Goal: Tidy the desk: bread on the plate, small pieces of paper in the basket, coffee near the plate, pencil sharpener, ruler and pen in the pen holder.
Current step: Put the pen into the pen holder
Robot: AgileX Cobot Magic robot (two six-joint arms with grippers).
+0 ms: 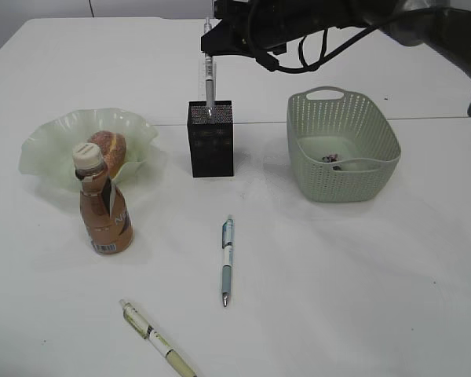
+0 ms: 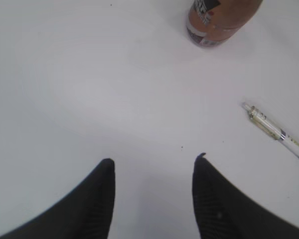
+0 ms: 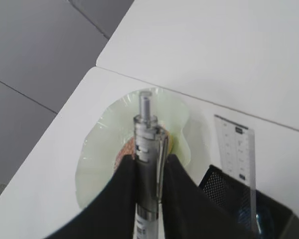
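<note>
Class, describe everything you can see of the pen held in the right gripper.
The pen has a silvery metal-looking upper barrel with a clip and push button, and a whitish lower part. It hangs upright, tip down, just entering the pen holder, beside the ruler standing there. The right gripper is shut on its upper barrel; nothing else visibly touches it.

Bright, even light; soft, faint shadows.

Black arm (image 1: 424, 23) with looping cables, ribbed black fingers (image 2: 102, 199).
</note>
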